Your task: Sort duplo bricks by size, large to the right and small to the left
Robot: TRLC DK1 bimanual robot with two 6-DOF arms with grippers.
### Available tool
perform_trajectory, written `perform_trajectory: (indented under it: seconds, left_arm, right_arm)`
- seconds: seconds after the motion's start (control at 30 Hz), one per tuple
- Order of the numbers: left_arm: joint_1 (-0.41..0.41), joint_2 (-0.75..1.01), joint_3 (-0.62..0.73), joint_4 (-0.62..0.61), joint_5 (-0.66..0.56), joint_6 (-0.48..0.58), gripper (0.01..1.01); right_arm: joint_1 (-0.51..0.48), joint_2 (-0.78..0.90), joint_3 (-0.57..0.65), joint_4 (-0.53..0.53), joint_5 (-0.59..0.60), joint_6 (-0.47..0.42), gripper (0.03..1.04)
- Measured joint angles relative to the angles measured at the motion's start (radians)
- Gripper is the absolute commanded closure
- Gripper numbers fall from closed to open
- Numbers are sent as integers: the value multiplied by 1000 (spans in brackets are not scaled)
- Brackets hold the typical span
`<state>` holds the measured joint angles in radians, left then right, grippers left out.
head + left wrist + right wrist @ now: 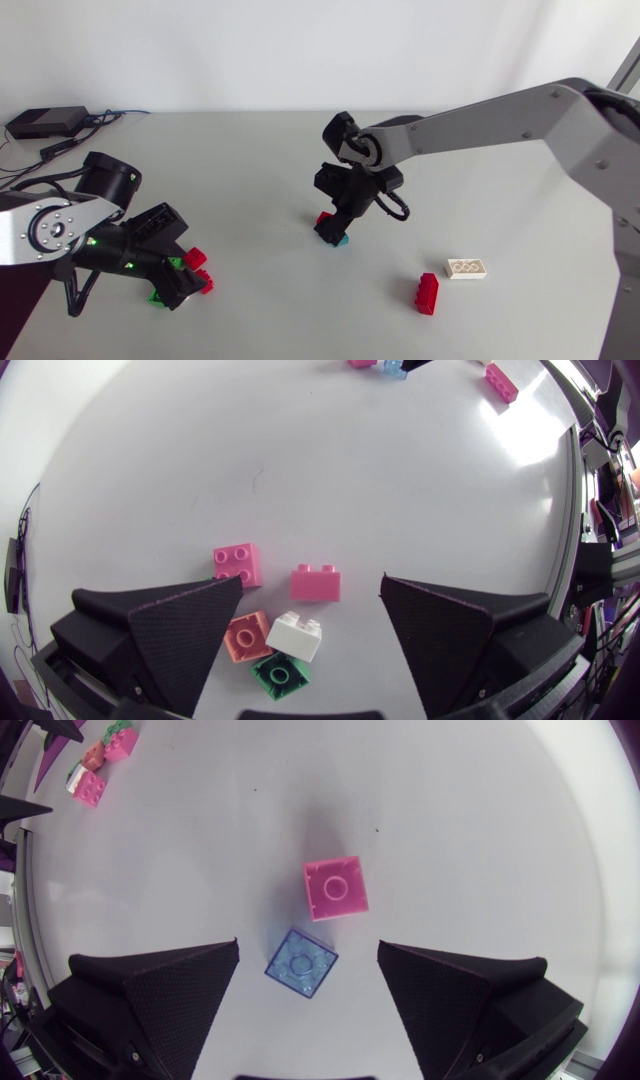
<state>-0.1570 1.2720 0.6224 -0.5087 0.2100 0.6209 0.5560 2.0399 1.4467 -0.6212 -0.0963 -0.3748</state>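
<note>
My left gripper (188, 276) (310, 622) hangs open low over a cluster of small bricks (196, 259) at the table's left front. In the left wrist view a white small brick (297, 635) lies between the fingers, loose. A salmon one (247, 636) and a green one (279, 675) lie beside it, and two pink ones (238, 564) (315, 582) just ahead. My right gripper (335, 226) (308, 982) stands open at mid-table over a small blue brick (301, 963) (336, 240). A small red brick (336, 888) (323, 220) lies just ahead of it.
At the right front a long red brick (428, 293) and a long white brick (467, 268) lie on the table. A black box with cables (45, 122) sits at the far left corner.
</note>
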Motion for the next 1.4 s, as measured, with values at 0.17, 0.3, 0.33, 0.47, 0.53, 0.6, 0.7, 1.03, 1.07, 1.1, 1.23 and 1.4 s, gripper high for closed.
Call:
perform_trajectory:
  seconds: [0.17, 0.3, 0.33, 0.47, 0.53, 0.6, 0.7, 1.03, 1.07, 1.1, 1.23, 1.4]
  left_arm:
    - [-5, 2, 3, 0, 0, 0, 44]
    - [-45, 41, 30, 0, 0, -5, 44]
    - [-58, 51, 37, 0, 0, -6, 44]
    - [-96, 84, 63, 8, 0, -16, 44]
    - [-107, 106, 85, 12, 0, -20, 44]
    - [-114, 135, 113, 17, 0, -30, 44]
    - [-132, 195, 176, 26, 0, -47, 44]
    - [-330, 486, 529, 40, -12, -137, 44]
    - [-352, 524, 566, 42, -12, -148, 44]
    - [-369, 555, 596, 42, -13, -154, 44]
    - [-413, 623, 649, 42, -20, -175, 44]
    - [-390, 624, 647, 38, -31, -178, 44]
  right_arm:
    - [2, 42, 6, -1, 0, 2, 233]
    - [1, 47, 6, 0, 0, 16, 623]
    - [-1, 46, 6, 0, 0, 20, 707]
    - [-25, 34, -33, 8, 0, 24, 738]
    - [-42, 6, -71, 13, 4, 25, 744]
    - [-61, -29, -115, 16, 10, 27, 748]
    - [-101, -101, -206, 26, 15, 27, 749]
    - [-306, -395, -471, 26, 17, -15, 751]
    - [-322, -419, -493, 25, 16, -23, 751]
    - [-331, -436, -507, 24, 15, -30, 751]
    - [-302, -460, -515, 19, 10, -33, 751]
    - [-131, -461, -471, -21, 6, -33, 751]
